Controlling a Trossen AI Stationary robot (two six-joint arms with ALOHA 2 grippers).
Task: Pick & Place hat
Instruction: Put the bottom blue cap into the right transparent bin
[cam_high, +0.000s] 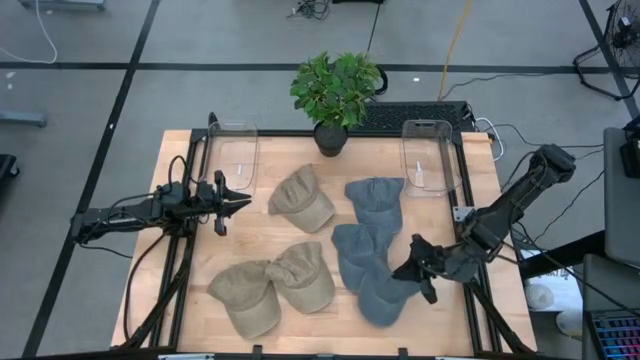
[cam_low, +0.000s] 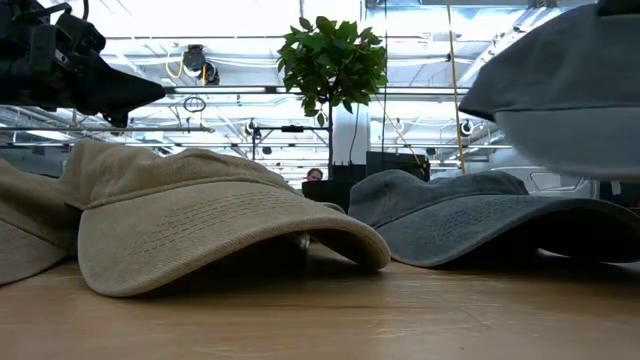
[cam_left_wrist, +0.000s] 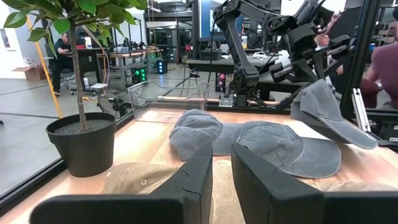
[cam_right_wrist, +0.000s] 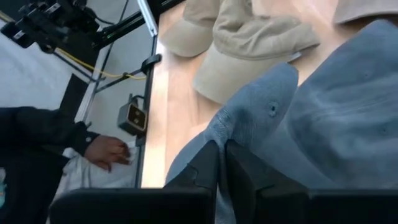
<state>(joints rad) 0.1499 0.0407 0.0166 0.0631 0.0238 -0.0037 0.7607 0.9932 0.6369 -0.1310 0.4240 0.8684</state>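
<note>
Three tan caps and three grey caps are on the wooden table. My left gripper (cam_high: 238, 200) (cam_left_wrist: 222, 177) is open and hovers off the left side of the far tan cap (cam_high: 300, 198), touching nothing. My right gripper (cam_high: 408, 270) (cam_right_wrist: 222, 155) is shut on the nearest grey cap (cam_high: 385, 295) (cam_low: 570, 80) (cam_left_wrist: 323, 112). The other two grey caps (cam_high: 375, 198) (cam_high: 358, 245) rest on the table, overlapping each other. Two tan caps (cam_high: 245, 295) (cam_high: 305, 275) lie overlapped near the front edge. My right gripper pinches a fold of the grey cap's crown cloth (cam_right_wrist: 217, 134) between its two fingers, coming from the table's right side and slanting down. The cap is lifted off the table, tilted, with its brim (cam_left_wrist: 354, 134) hanging lowest above the neighbouring grey cap.
A potted plant (cam_high: 333, 95) stands at the far edge between two clear plastic bins (cam_high: 235, 150) (cam_high: 430, 155). A person's hand (cam_right_wrist: 109, 149) shows beyond the table's near edge. Bare wood lies between the tan and grey caps and along the left side.
</note>
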